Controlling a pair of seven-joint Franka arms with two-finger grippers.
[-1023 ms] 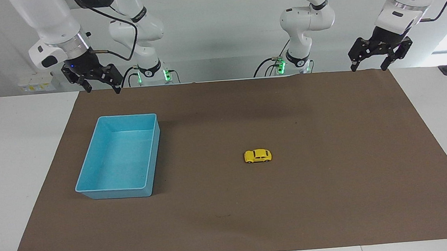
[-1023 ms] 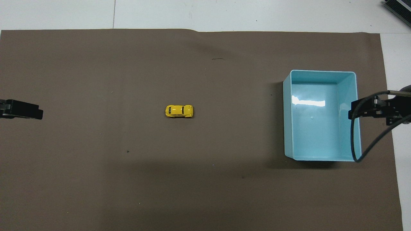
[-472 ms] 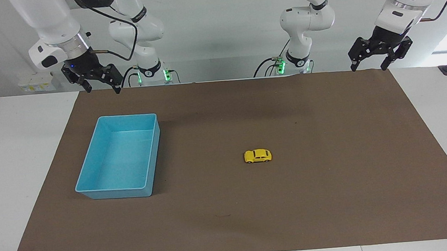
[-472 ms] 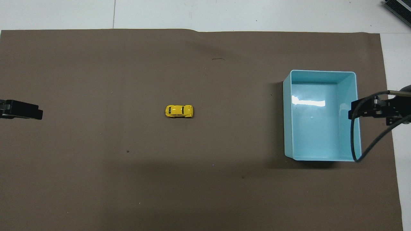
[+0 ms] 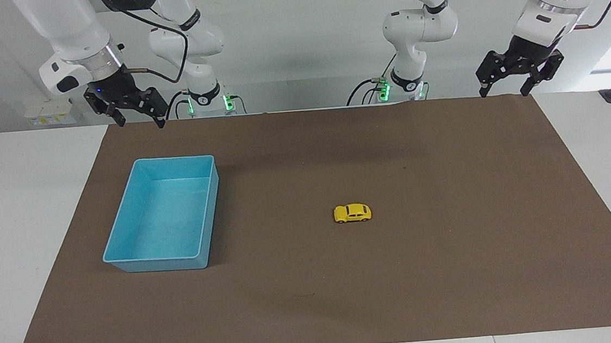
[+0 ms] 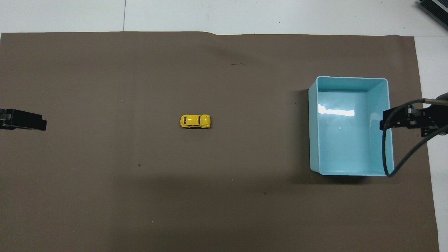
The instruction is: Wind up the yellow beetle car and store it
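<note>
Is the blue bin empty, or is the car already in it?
Empty: the bin shows only its bare floor; the car stands on the mat.

Lab — two benchtop robot arms [image 5: 414,26].

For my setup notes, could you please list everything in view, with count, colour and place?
yellow beetle car: one, yellow, on the mat mid-table, untouched.
bin: one, light blue, empty, on the mat toward the right arm's end.
mat: one, brown, covering the table.
table: one, white.
left gripper: one, black, jaws open, raised over the mat's left end, waiting.
right gripper: one, black, jaws open, raised above the mat's edge near the bin.
</note>
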